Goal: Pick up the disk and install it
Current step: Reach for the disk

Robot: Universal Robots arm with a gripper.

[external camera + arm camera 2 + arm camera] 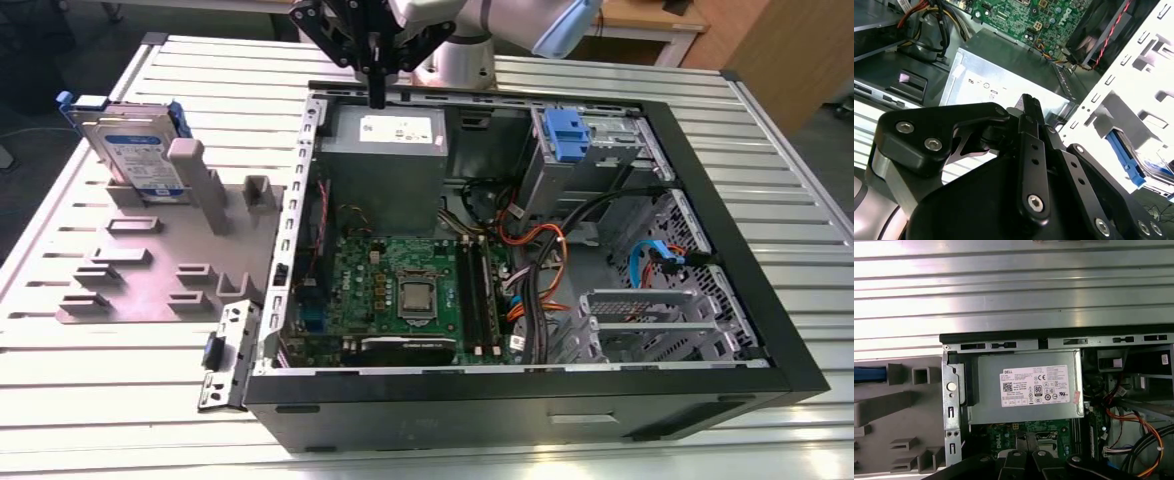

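The disk [134, 150], silver-grey with a white-and-blue label and blue side rails, stands on edge in a slot of the grey holder [147, 260] at the exterior view's left, outside the computer case. Its blue rail shows in the second wrist view [1126, 155] and as a blue strip in the first wrist view [869, 374]. My gripper [378, 98] hangs over the case's back left corner, above the grey power supply box [387, 140], well apart from the disk. The black fingers [1030, 107] are pressed together with nothing between them.
The open computer case [747, 300] lies on a slatted metal table [801, 200]. Inside are the green motherboard [400, 290], bundled cables [547, 260] and a drive bay with a blue latch [567, 135] at the back right. The holder has several empty slots.
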